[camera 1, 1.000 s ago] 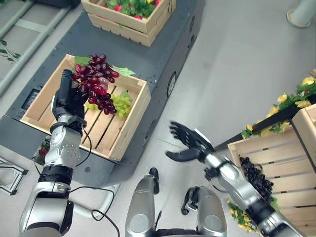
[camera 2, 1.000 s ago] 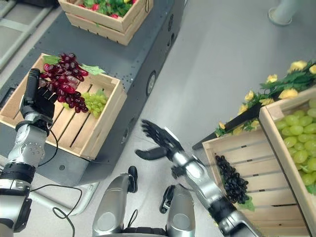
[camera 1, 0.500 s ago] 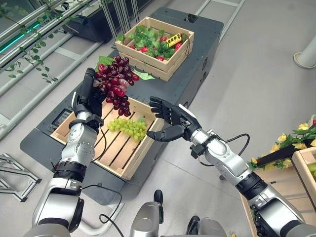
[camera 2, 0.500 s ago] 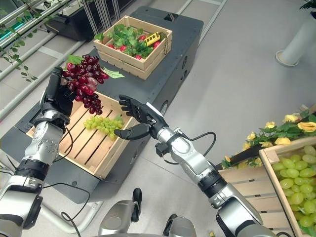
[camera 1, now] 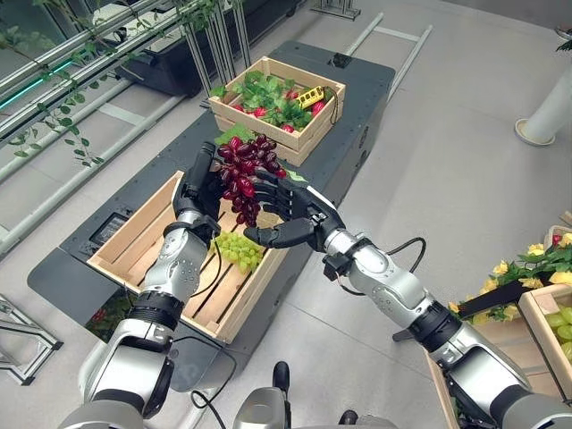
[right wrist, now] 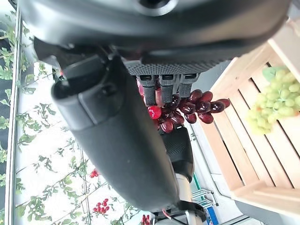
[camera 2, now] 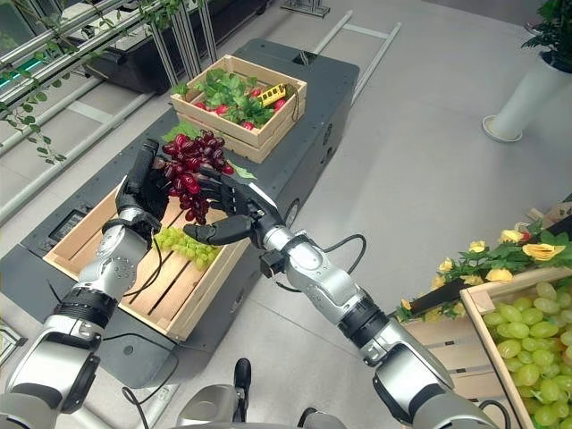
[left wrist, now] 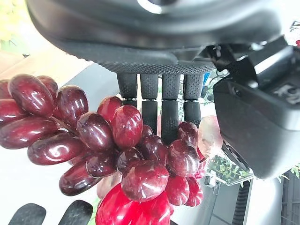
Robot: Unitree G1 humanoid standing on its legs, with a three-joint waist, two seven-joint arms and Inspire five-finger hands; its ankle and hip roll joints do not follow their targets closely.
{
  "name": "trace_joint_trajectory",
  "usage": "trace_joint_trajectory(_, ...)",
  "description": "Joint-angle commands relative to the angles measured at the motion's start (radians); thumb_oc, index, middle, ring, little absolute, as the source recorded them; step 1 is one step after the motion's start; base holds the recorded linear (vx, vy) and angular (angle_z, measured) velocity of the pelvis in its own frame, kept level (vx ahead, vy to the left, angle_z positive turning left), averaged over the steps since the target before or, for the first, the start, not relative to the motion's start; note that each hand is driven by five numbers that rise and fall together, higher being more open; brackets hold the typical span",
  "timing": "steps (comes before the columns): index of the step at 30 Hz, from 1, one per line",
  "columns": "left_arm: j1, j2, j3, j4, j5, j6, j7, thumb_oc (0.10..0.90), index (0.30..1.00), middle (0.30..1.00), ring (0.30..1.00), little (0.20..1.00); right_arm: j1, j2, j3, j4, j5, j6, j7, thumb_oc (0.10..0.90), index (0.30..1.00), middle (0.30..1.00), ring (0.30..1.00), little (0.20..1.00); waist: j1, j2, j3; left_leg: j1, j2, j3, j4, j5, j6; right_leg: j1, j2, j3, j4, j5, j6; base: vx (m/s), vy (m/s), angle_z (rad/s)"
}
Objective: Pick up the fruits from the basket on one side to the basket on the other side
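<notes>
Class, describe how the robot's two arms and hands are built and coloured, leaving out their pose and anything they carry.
Both arms are silver-grey rounded shells with black bands at the joints. The left hand and the right hand are dark, nearly black, with segmented fingers whose inner pads look finely textured. A thin black cable loops beside each forearm near the wrist.

Our count of crates and grapes

We see four wooden crates (camera 1: 152,255), one red grape bunch (camera 1: 241,170), two green bunches (camera 1: 239,248).

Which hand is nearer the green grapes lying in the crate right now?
Right. The right hand hovers open above the green grapes; the left hand is at about the same height, holding the red grapes.
</notes>
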Motion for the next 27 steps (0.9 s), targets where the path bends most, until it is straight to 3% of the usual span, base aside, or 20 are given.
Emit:
trace_joint_trajectory(1,-0.189,-0.035,-0.064,0.024,0.029,-0.111,-0.038,0.4,0.3,0.3,0.3,0.3,-0.098,0.085,-0.028,0.05,0.106,-0.066,-0.045,0.8,0.9,0.9,0.9,0.9,0.006,0.04,-0.213,0.086,-0.022,-0.049,-0.062,-0.126,-0.052,-0.078,0.018,0.005,-0.033,0.072,-0.053,-0.05,-0.068,-0.05)
trace_joint_trajectory(6,-0.192,-0.039,-0.068,0.025,0.03,-0.112,-0.043,0.4,0.3,0.3,0.3,0.3,-0.1,0.088,-0.032,0.056,0.112,-0.065,-0.047,0.8,0.9,0.9,0.9,0.9,0.006,0.04,-0.216,0.086,-0.022,-0.05,-0.067,-0.125,-0.053,-0.076,0.02,0.005,-0.04,0.076,-0.053,-0.01,-0.016,-0.01)
trace_joint_trajectory(20,-0.189,-0.146,-0.124,-0.022,0.027,-0.098,-0.104,0.4,0.3,0.3,0.3,0.3,-0.157,0.114,-0.09,0.165,0.155,-0.043,-0.153,0.8,0.9,0.9,0.9,0.9,-0.003,0.026,-0.238,0.098,-0.019,-0.055,-0.067,-0.124,-0.045,-0.062,0.028,0.008,-0.053,0.089,-0.065,0.0,-0.022,0.0)
trace_joint_trajectory(27,-0.181,-0.169,-0.137,-0.093,0.015,-0.106,-0.091,0.4,0.3,0.3,0.3,0.3,-0.161,0.121,-0.094,0.232,0.134,0.024,-0.206,0.8,0.9,0.9,0.9,0.9,0.003,0.022,-0.24,0.1,-0.02,-0.063,-0.067,-0.126,-0.043,-0.058,0.028,0.007,-0.056,0.09,-0.066,0.0,0.0,0.0)
